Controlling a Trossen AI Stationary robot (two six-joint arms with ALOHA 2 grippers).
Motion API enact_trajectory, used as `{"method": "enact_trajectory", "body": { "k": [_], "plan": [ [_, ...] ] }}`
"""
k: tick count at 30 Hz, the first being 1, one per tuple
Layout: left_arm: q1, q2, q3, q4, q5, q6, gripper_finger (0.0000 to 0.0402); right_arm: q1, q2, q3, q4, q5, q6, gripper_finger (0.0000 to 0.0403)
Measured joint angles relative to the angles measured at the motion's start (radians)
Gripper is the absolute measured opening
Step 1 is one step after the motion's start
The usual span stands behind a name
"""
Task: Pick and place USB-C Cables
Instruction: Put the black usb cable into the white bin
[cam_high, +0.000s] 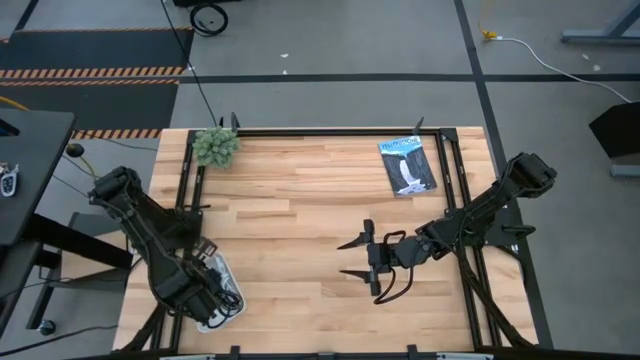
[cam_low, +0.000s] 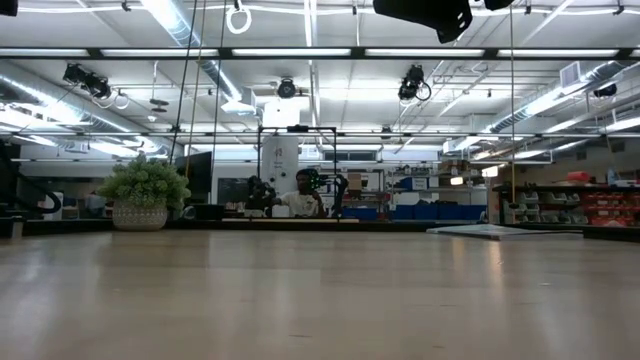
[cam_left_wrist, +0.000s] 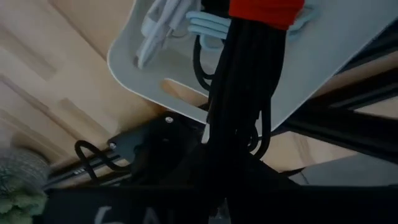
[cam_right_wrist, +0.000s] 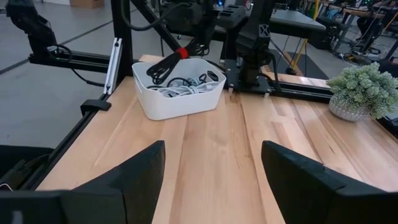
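Note:
A white bin (cam_right_wrist: 180, 93) sits at the table's near left corner, also seen in the high view (cam_high: 222, 300). In it lie a white cable (cam_left_wrist: 158, 25), a pale blue-grey cable (cam_left_wrist: 208, 28) and a dark cable (cam_right_wrist: 208, 76). My left gripper (cam_right_wrist: 199, 38) hangs over the bin, shut on the black cable with the red tie (cam_right_wrist: 166, 67). My right gripper (cam_high: 352, 258) is open above bare table right of centre, its fingers (cam_right_wrist: 134, 177) pointing toward the bin. My left gripper holds the black cable with the red tie by the end of its coil (cam_left_wrist: 239, 130), on the near side of the red tie (cam_left_wrist: 267, 9). The bundle itself hides the fingers. The coil slants down from the gripper, its looped end (cam_right_wrist: 158, 73) over the bin's inside.
A flat black-and-blue packet (cam_high: 408, 165) lies near the far right of the table. A fuzzy green plant ball (cam_high: 215, 147) stands at the far left corner. Black frame rails (cam_high: 455, 180) run along the table's edges. A person (cam_low: 300, 203) sits far behind the table.

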Motion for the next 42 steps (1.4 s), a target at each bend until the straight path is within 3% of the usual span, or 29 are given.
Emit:
{"method": "enact_trajectory", "body": {
  "k": [9,13,20,33,42],
  "plan": [
    [0.016,0.0,0.0,0.0,0.13,-0.106,0.0027,0.0,0.0,0.0,0.0,-0.003,0.0,0.0272],
    [0.016,0.006,0.0,-0.001,0.142,-0.147,0.0029,0.0,0.0,0.0,0.0,-0.028,0.006,0.0272],
    [0.043,0.09,0.0,0.001,0.217,-0.119,0.0027,0.0,0.0,0.0,0.0,-0.032,0.007,0.0272],
    [0.119,0.178,0.0,0.014,0.226,-0.083,0.0033,0.0,0.0,0.0,0.008,-0.031,0.007,0.0272],
    [0.118,0.239,0.0,0.08,0.23,-0.091,0.0086,0.0,0.0,0.0,0.008,-0.032,0.007,0.0272]
  ]
}}
